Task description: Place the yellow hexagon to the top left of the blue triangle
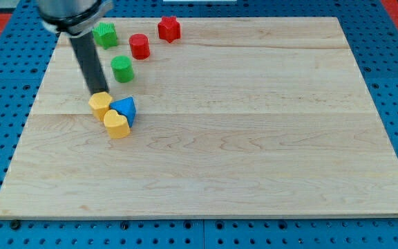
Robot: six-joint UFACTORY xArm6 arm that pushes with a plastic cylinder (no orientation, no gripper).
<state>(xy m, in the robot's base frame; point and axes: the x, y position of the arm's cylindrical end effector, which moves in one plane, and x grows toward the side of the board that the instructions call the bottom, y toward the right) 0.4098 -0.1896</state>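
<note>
Sitting nearest the bottom edge, the yellow heart-shaped block is touching the blue triangle block; the yellow hexagon block is lying just left, my tip, holding nothing, pressing its far side. Pushing further risks dragging all three together.

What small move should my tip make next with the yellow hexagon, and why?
Probably little or none: a short nudge toward the view's top at most. My tip sits at the top edge of the yellow hexagon, which already touches the blue triangle on its upper left. The yellow heart crowds just below, so pushing down risks shoving it.
</note>
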